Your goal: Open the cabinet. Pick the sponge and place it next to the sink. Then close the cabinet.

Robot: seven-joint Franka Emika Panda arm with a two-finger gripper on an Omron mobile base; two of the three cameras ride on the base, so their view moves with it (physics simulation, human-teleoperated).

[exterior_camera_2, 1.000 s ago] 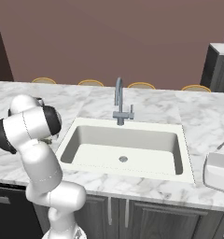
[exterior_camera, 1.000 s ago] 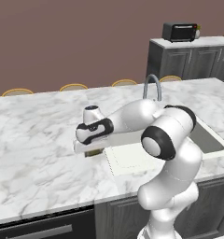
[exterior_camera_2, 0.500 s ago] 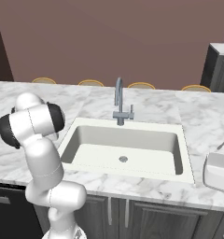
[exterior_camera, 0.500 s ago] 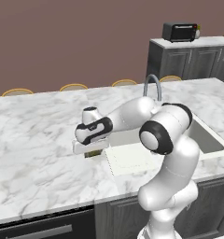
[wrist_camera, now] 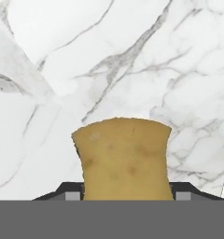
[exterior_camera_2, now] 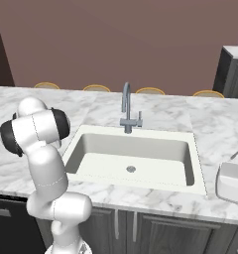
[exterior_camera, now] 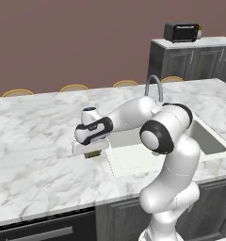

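One small yellowish-olive rectangular sponge (wrist_camera: 122, 158) sits between the end effector's (exterior_camera: 90, 151) two tips, low over the white marble bench (exterior_camera: 35, 141). I cannot tell if they squeeze it. The pale sink (exterior_camera: 133, 150) lies at three o'clock, the sponge's spot likely beside it.

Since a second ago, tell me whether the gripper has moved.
Yes. In the left base view the gripper has shifted slightly left over the counter, left of the sink, with the sponge between its fingers.
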